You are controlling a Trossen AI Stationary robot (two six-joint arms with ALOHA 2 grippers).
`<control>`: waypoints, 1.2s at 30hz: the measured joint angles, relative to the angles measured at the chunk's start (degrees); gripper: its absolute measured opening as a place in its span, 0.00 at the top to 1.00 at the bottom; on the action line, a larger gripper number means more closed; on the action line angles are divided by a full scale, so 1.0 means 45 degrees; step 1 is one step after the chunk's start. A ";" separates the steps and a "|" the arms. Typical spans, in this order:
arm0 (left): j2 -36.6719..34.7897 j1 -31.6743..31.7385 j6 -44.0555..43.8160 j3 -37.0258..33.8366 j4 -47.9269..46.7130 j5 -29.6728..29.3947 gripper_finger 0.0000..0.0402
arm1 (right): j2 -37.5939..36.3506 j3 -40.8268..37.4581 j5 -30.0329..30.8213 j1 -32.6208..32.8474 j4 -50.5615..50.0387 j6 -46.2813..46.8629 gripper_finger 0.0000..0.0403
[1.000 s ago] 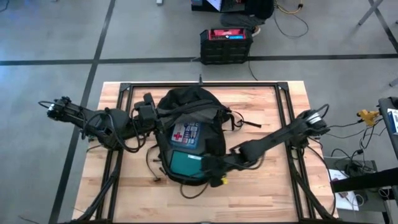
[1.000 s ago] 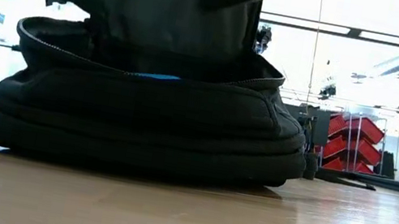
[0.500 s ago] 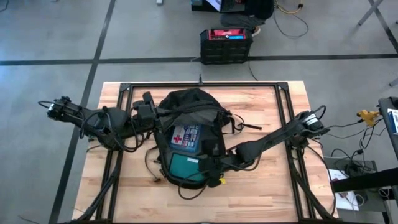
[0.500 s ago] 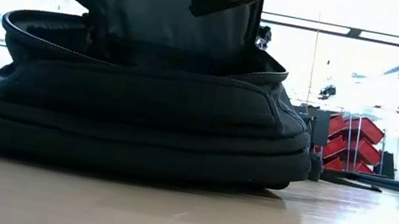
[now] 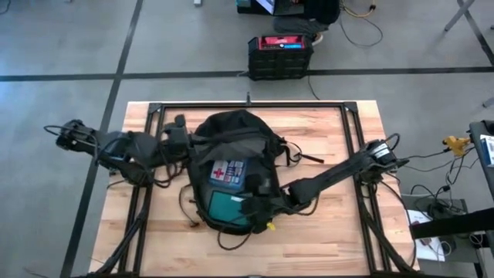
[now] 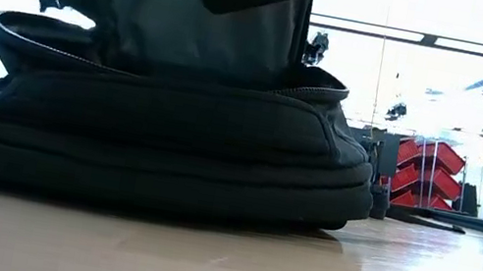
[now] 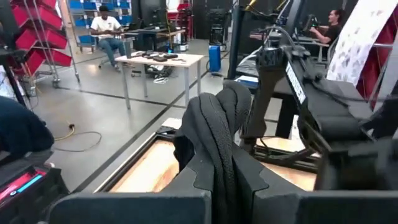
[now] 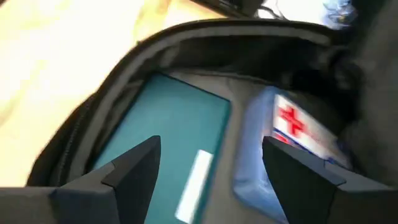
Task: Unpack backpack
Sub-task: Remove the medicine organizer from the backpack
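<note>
Your right pincer [image 5: 251, 207] hovers spread over the large black fabric backpack [image 5: 231, 170] mid-tabletop; your left pincer [image 5: 179, 144] pinches its edge.

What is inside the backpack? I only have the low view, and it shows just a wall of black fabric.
Observer: Seen from above, the backpack lies open; a teal flat item and a pouch with a red cross sit inside.
Operator: Which arm is reaching in?
Observer: The right pincer, open, hangs over the teal flat item.
Operator: And the left one?
Observer: The left pincer is shut on a fold of the backpack's side.
</note>
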 joint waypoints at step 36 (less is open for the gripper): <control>0.0433 0.0201 0.0101 -0.0034 0.1063 0.1194 1.00 | 0.2321 0.0016 0.1229 -0.2519 0.0694 -0.1838 0.22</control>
